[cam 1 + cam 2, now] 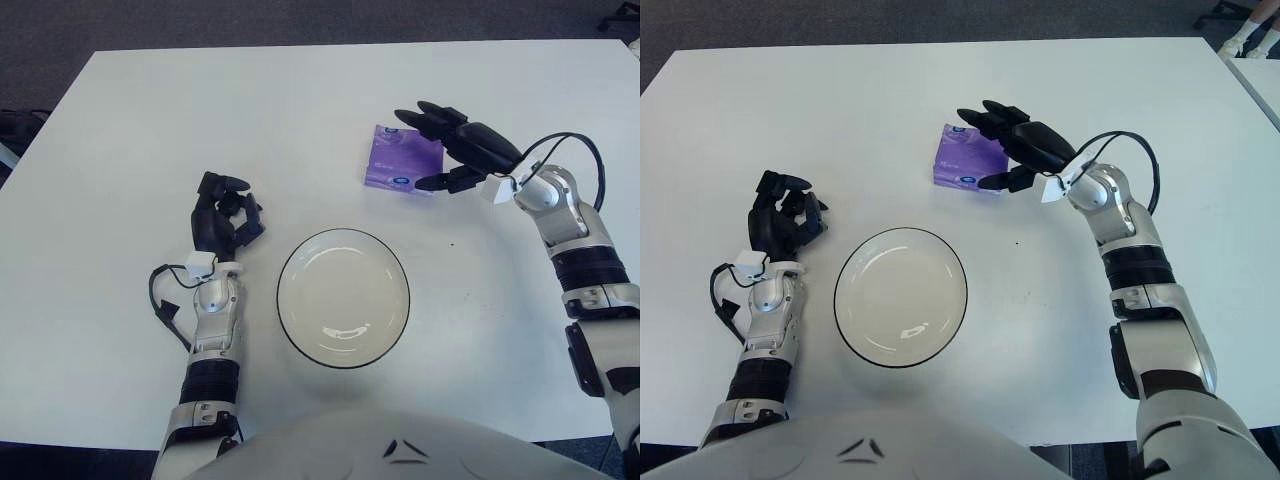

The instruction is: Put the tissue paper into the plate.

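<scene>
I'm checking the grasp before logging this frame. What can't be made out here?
- Whether the right hand touches the tissue pack: its fingers overlap the pack's right edge in both views.
- Print on the pack: too small.
- Left hand, left of the plate: palm hidden by curled fingers.

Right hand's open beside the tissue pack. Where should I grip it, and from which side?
Judging by its pose, grip the tissue pack across its near and far edges, coming from the right. It lies flat on the table, so the thin sides are the only purchase. The right hand is at its right edge, fingers spread over it. The plate sits nearer the robot.
</scene>
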Controlling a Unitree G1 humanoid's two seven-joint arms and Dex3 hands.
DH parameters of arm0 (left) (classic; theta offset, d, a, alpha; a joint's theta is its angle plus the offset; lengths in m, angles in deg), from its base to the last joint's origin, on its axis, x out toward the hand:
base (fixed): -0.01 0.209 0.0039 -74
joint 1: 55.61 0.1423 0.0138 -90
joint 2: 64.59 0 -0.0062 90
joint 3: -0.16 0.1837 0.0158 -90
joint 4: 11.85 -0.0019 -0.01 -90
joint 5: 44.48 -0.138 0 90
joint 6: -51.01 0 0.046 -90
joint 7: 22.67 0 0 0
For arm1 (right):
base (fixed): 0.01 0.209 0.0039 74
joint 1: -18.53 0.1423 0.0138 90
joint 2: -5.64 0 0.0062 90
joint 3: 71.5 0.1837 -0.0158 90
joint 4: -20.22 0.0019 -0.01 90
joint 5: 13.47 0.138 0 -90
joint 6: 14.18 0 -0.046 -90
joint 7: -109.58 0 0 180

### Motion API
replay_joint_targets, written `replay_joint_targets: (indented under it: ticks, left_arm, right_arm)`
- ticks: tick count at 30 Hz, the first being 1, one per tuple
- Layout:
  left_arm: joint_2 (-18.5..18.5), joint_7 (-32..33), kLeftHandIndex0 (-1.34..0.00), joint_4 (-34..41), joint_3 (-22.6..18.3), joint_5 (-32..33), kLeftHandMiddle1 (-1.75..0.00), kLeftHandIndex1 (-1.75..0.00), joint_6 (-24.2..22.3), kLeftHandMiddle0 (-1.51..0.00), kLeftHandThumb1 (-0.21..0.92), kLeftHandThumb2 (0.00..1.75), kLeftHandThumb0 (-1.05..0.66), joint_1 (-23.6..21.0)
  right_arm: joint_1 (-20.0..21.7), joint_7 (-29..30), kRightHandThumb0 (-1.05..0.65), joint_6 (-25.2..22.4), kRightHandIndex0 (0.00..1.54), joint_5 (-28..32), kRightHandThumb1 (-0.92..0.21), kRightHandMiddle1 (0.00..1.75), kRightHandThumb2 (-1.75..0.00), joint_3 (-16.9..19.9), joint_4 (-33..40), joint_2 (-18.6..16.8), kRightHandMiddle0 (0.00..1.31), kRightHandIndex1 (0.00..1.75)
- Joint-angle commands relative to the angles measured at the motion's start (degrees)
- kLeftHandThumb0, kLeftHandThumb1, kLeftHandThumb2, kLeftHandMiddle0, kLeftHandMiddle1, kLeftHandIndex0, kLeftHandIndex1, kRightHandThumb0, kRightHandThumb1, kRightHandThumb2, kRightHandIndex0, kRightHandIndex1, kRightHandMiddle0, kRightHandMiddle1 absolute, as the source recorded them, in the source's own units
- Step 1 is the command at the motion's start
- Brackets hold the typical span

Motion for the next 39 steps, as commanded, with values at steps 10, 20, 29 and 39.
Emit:
replay_joint_targets:
  ticks: [10,20,29,39]
  left_arm:
    - [2.74,0.09,-0.44,-9.29,0.84,-0.76,-1.75,-1.75,0.42,-0.64,0.54,1.05,-0.41,8.92]
    - [2.70,0.44,-0.45,-9.51,0.79,-1.13,-1.75,-1.75,0.53,-0.67,0.53,1.06,-0.42,8.78]
    - [2.93,0.59,-0.45,-9.50,0.78,-1.07,-1.75,-1.75,0.61,-0.70,0.53,1.06,-0.42,8.77]
    - [3.58,0.56,-0.46,-8.92,0.72,-0.47,-1.75,-1.75,0.23,-0.71,0.51,1.09,-0.42,9.07]
  right_arm:
    - [3.52,-1.64,-1.05,1.89,0.00,-0.89,-0.86,0.00,-0.27,-4.20,-2.32,3.37,0.00,0.00]
    - [7.77,-0.32,-1.05,1.26,0.00,-3.38,-0.81,0.00,-0.23,-7.52,-8.39,1.90,0.00,0.00]
    - [11.38,0.02,-1.05,1.22,0.00,-5.15,-0.77,0.00,-0.22,-10.71,-11.25,0.14,0.00,0.00]
    - [14.69,2.38,-1.05,1.21,0.00,-9.86,-0.76,0.00,-0.22,-16.39,-18.13,-4.09,0.00,0.00]
